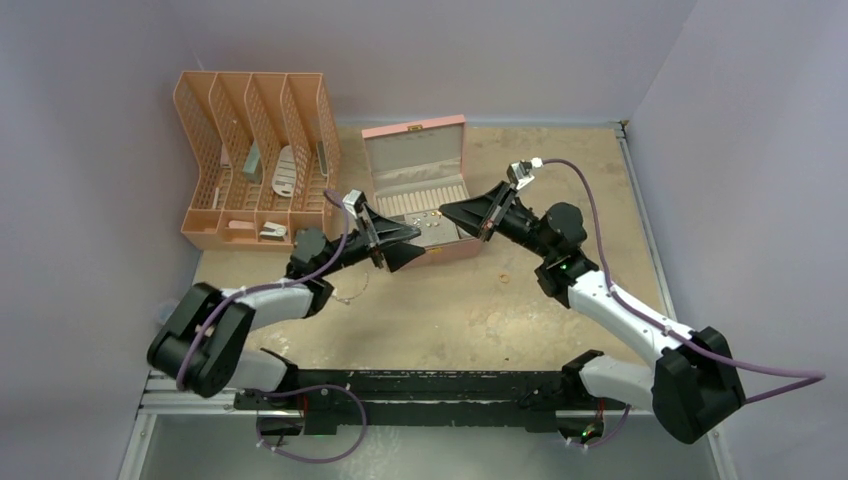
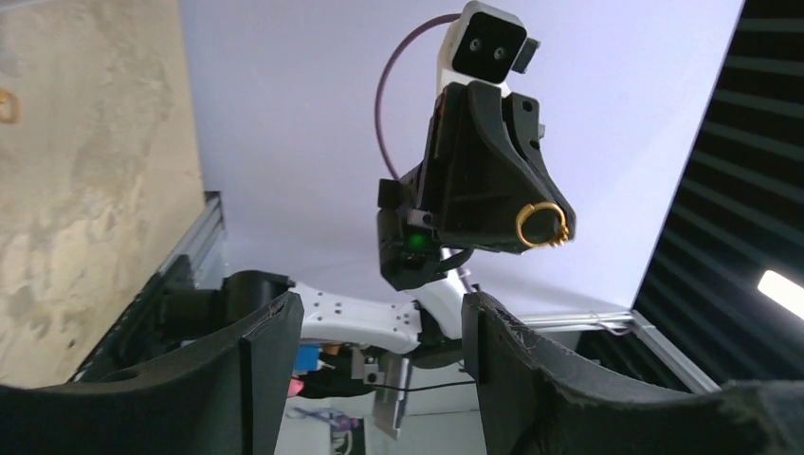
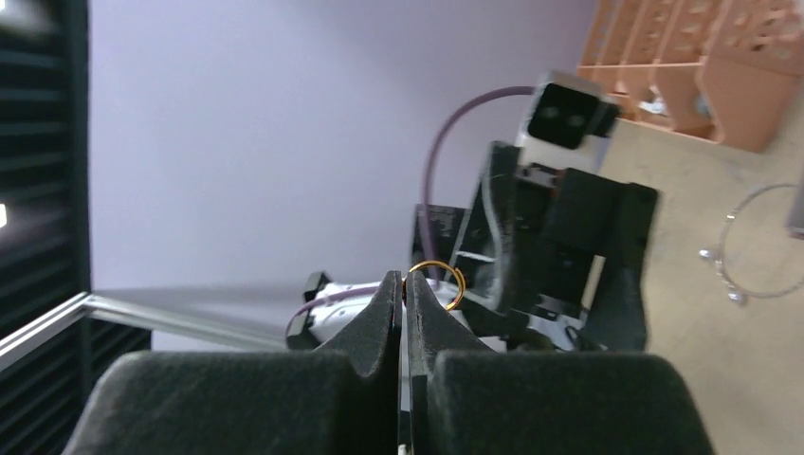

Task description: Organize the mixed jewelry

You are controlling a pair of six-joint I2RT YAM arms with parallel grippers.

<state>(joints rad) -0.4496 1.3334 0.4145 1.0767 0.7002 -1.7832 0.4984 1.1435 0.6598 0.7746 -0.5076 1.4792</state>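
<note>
Protruding gold ring (image 3: 436, 263), partly hidden

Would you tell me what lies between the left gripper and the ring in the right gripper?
Nothing: the left wrist view shows only open air before the ring.

Three plain walls (image 1: 430, 50) of a pale lilac colour close the scene at the far side, the left and the right. The table (image 1: 470, 320) has a sandy beige top with lighter and darker blotches. A metal rail (image 1: 640, 200) runs along its right edge up to the far right corner. At the far left corner stands a salmon-coloured file rack (image 1: 255, 110) with four slots. The left wrist view shows a dark slatted panel (image 2: 730, 171) with a bright strip of light (image 2: 782, 292) on it. The light on the table is even, with soft shadows.
</note>
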